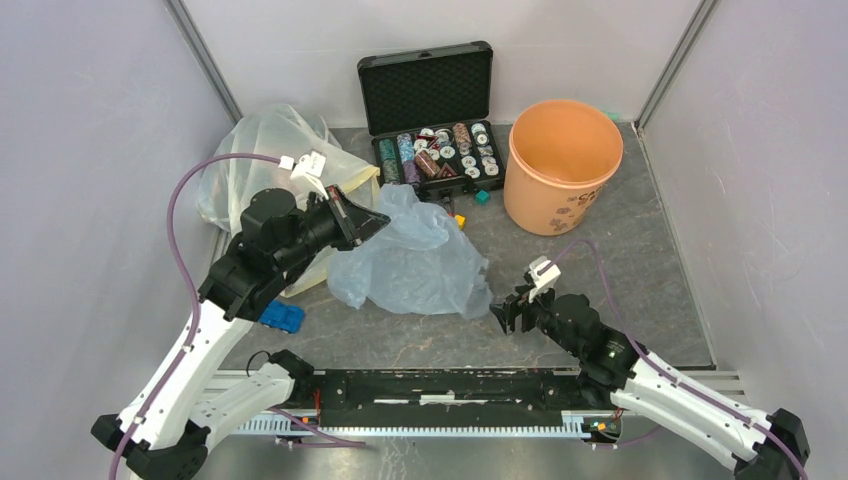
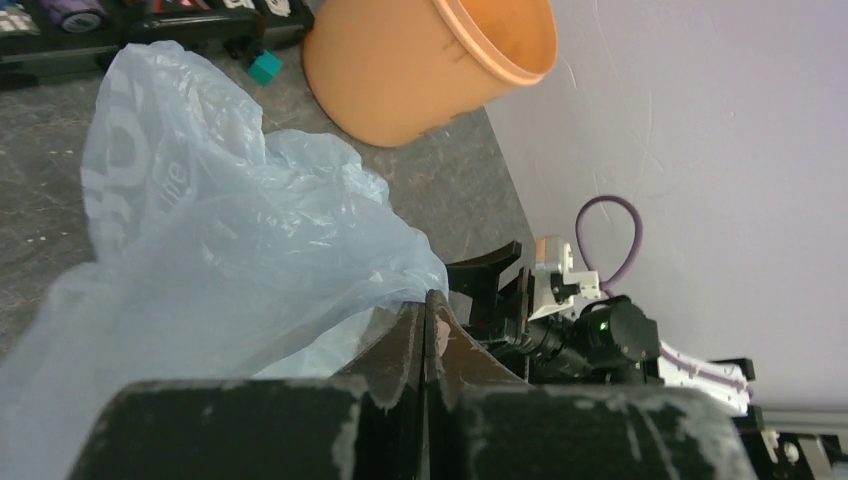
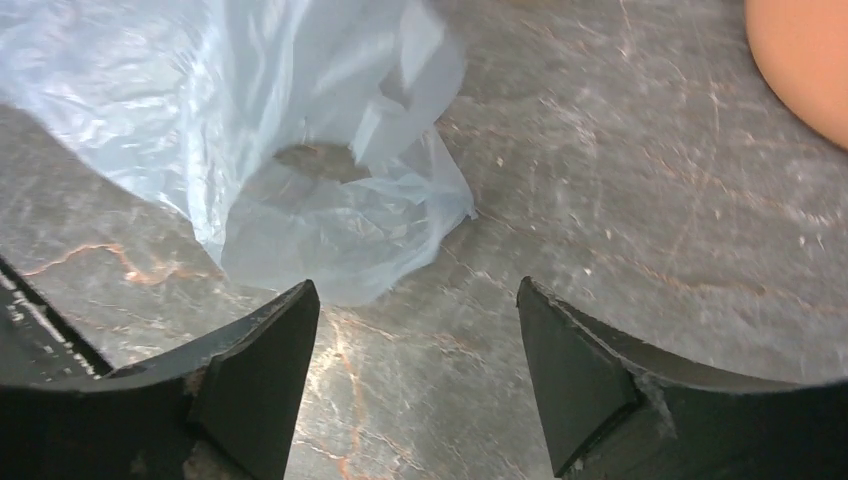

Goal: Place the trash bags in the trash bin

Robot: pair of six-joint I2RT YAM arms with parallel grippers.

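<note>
Pale blue and crinkled, the trash bag [image 1: 415,260] lies near the middle of the worktop [image 1: 620,290], well apart from the orange bucket [image 1: 552,200] at one o'clock. By my reading the task is at an early stage, since no part of the bag has reached the bucket.

The left pincer [image 1: 372,224] is closed tight on the bag's edge at the bag's ten o'clock. That part is lifted while the rest trails onto the worktop. The right pincer [image 1: 508,312] stands wide and holds nothing, low over the worktop just beside the bag's corner at four o'clock. What is left is to gather the bag, carry it across and drop it in.

The bucket stands upright, and what shows of its inside is bare. A black case [image 1: 428,90] at twelve o'clock has its lid up and rows of round chips in its tray. A large yellowish bag [image 1: 250,150] slumps at ten o'clock, and I cannot tell what, if anything, it holds.
</note>
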